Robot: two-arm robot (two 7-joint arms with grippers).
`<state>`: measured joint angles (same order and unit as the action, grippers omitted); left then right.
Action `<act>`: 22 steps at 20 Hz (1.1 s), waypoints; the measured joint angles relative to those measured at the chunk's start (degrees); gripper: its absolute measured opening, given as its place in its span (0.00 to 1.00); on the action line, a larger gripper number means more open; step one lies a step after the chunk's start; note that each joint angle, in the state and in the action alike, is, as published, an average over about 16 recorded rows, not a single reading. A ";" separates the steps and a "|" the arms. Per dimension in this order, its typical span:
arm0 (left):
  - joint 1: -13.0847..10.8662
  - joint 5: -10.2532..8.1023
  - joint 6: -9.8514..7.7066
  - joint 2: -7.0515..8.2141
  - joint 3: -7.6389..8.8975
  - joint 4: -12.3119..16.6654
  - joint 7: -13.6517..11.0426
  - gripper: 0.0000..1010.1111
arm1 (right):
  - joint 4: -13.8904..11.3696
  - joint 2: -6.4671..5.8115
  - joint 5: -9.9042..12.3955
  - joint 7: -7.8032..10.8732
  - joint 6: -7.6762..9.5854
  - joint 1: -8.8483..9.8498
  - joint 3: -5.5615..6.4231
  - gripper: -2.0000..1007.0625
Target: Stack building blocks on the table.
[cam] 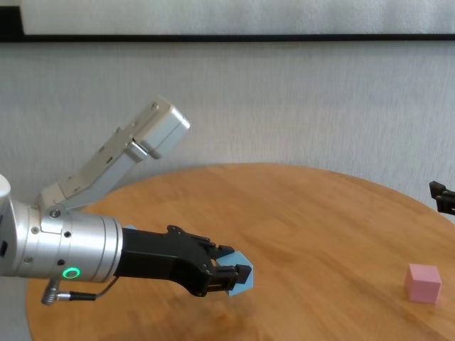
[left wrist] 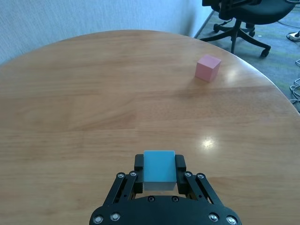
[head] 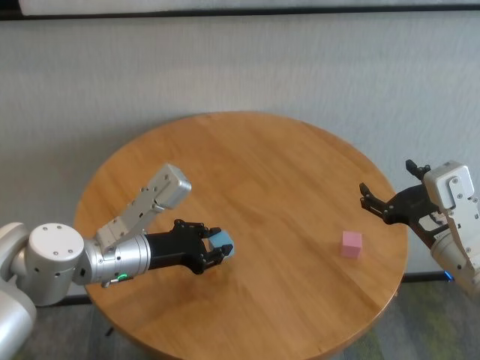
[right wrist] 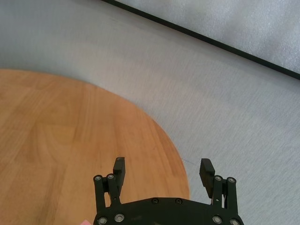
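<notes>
Round tabletop (head: 247, 172), honey-brown wood grain, set against grey textured wall w/ black strip along top. Left gripper (head: 218, 246) over near-left part of tabletop, arm reaching in from robot's left; jaws clamped on light blue block (head: 224, 244). Same block in left wrist view (left wrist: 159, 168): pinched between the two black fingers (left wrist: 180, 164), top face showing, squarely seated. In chest view block (cam: 237, 273) at gripper tip (cam: 238, 275), low over the wood; contact w/ tabletop can't tell. Second blue block partly visible behind left arm in chest view. Pink block (head: 352, 244) resting flat on tabletop, right side, near the rim, well apart from left gripper; also in left wrist view (left wrist: 207, 68) far across the wood, and in chest view (cam: 424, 283) at lower right. Right gripper (head: 384, 202) at tabletop's right edge, just beyond pink block, not touching it; jaws wide apart, nothing between them. Right wrist view: both fingers (right wrist: 119, 168) spread, tabletop rim (right wrist: 173, 150) and grey wall behind, sliver of pink at frame's lower edge. Black office chair (left wrist: 243, 14) on floor past tabletop, left wrist view only.
</notes>
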<state>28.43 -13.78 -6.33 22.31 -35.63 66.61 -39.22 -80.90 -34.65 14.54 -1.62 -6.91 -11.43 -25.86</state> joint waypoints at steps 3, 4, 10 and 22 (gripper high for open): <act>0.29 -0.19 -0.11 -0.35 -0.50 -0.81 -0.01 0.40 | 0.00 0.00 0.00 0.00 0.00 0.00 0.00 1.00; 0.37 -0.25 -0.16 -0.45 -0.63 -1.05 -0.02 0.40 | 0.00 0.00 0.00 0.00 0.00 0.00 0.00 1.00; 0.92 -0.48 -0.33 -1.06 -1.28 -2.40 -0.02 0.40 | 0.00 0.00 0.00 0.00 0.00 0.00 0.00 1.00; 2.19 -0.56 0.31 -2.55 -1.78 -5.05 0.11 0.40 | 0.00 0.00 0.00 0.00 0.00 0.00 0.00 1.00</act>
<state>30.62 -14.34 -6.01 19.75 -37.41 61.56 -39.11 -80.90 -34.65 14.54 -1.62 -6.91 -11.43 -25.86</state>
